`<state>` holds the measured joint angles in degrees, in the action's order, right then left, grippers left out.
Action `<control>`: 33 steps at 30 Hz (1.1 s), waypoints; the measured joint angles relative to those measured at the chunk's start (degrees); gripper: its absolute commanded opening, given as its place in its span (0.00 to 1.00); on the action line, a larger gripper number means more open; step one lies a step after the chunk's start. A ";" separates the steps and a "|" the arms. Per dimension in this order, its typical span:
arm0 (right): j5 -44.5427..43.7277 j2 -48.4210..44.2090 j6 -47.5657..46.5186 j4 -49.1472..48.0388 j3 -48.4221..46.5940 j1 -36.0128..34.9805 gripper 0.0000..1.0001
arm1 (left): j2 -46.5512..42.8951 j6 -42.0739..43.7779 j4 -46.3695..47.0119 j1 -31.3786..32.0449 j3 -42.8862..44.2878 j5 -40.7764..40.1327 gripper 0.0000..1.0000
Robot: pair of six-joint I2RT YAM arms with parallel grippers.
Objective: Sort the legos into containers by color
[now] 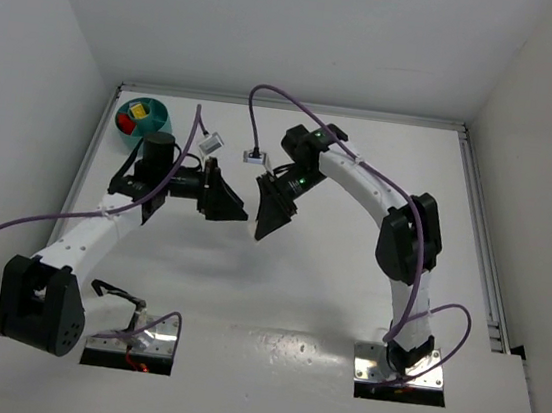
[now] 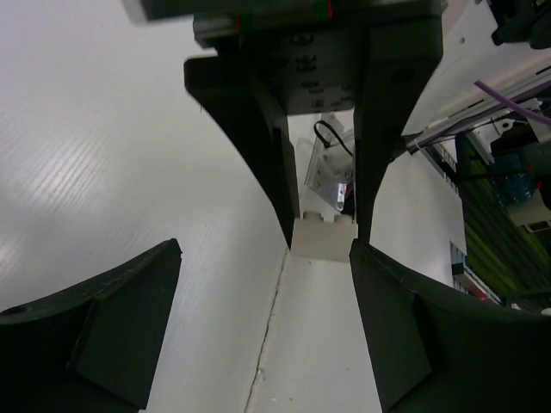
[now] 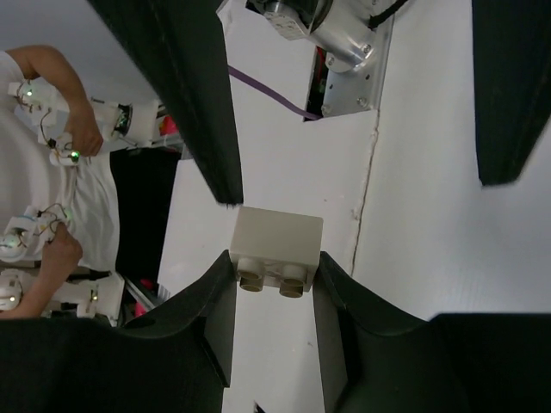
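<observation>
My right gripper point(image 3: 274, 256) is shut on a white lego brick point(image 3: 277, 241), its studs pointing toward the wrist camera. My left gripper point(image 2: 267, 258) is open and empty, facing the right gripper, with the brick point(image 2: 325, 238) just beyond its fingertips. In the top view both grippers meet above the table's middle, left point(image 1: 225, 198) and right point(image 1: 270, 216); the brick is partly visible between them. The teal bowl point(image 1: 157, 109) stands at the far left corner and holds a yellow lego point(image 1: 139, 109) and a red lego point(image 1: 125, 125).
Purple cables point(image 1: 260, 94) loop above both arms. The white side walls close in the table on the left and right. The left arm's wrist point(image 1: 157, 152) is close to the bowl. A person's hands point(image 3: 65, 129) show beyond the table in the right wrist view.
</observation>
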<state>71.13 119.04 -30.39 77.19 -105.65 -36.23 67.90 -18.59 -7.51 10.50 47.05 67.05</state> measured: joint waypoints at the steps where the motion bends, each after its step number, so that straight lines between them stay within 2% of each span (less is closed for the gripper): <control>1: 0.07 0.04 0.13 0.04 -0.15 -0.37 0.05 | 0.00 -1.11 1.31 0.44 -0.15 -0.26 0.85; 8: 0.83 0.04 1.14 0.09 -1.11 -1.86 0.05 | 0.17 -4.87 5.88 3.85 -0.59 -0.83 0.81; 17: -0.31 0.04 2.23 0.31 -1.11 -1.70 0.02 | 0.57 -5.66 6.69 4.04 -0.96 1.33 0.79; 20: -0.85 0.04 2.38 0.31 -1.11 -1.64 0.02 | 0.57 -5.35 6.60 4.04 -1.40 2.43 0.85; 26: -2.16 0.04 2.40 0.31 -1.11 -1.44 0.02 | 0.63 -5.33 6.25 4.04 -1.64 5.86 0.87; 33: -2.73 0.04 2.40 0.31 -1.11 -1.42 0.02 | 0.94 -5.27 6.25 4.68 -1.64 7.96 0.77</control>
<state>68.40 119.09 -27.99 77.49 -106.76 -37.65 68.84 -23.86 -1.26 15.18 45.41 75.00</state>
